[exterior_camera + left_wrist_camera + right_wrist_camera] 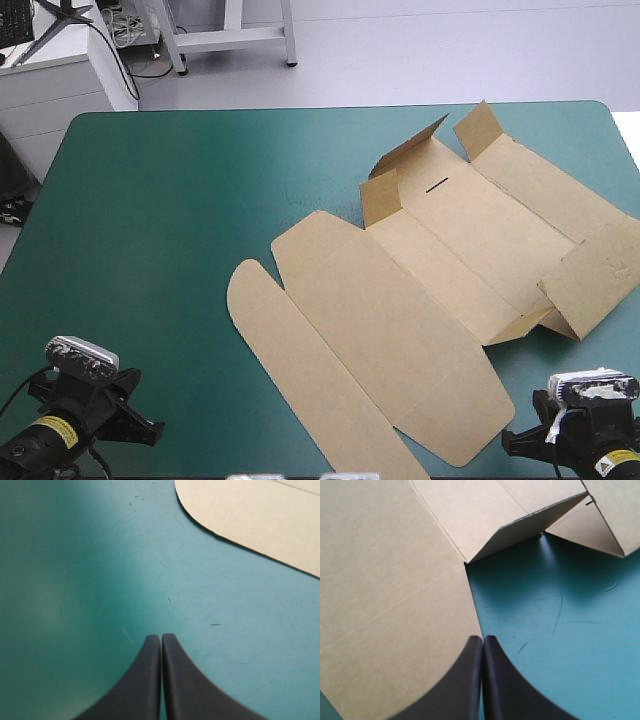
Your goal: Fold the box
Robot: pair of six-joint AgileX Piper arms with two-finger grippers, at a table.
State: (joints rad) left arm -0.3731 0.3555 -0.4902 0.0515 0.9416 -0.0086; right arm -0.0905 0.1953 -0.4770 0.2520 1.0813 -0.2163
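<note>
On the table (pixel 160 220), right half: my box (pixel 420 290) lies as one cut sheet of brown board, mostly flat, slanting from the middle of the near edge toward the far right corner of the teal-green top.
Near end of the sheet: a long flap (pixel 300 370) with a rounded tip lies flat beside a wide panel (pixel 390 340) with rounded corners, a crease between the two.
Far end of the sheet: three small flaps (pixel 380 198) stand up at a tilt, and a short dark slot (pixel 437 184) shows in the board just beside them.
Right end of the sheet: an end flap (pixel 595 275) is folded over at the table's right edge, with a narrow side strip (pixel 525 322) lifted off the table next to it.
My left gripper (pixel 161 638): clenched and empty, its black fingers (pixel 140 685) meeting in one point over bare table near the near left corner.
Box from my left gripper: the long flap's rounded tip lies ahead and off to one side, well apart from the fingertips.
My right gripper (pixel 483 639): clenched as well, holding nothing, near the near right corner.
Box from my right gripper: the fingertips sit right at the wide panel's curved edge, with board on one side of them and bare table on the other. The lifted side strip stands ahead. I cannot tell whether the fingers touch the board.
</note>
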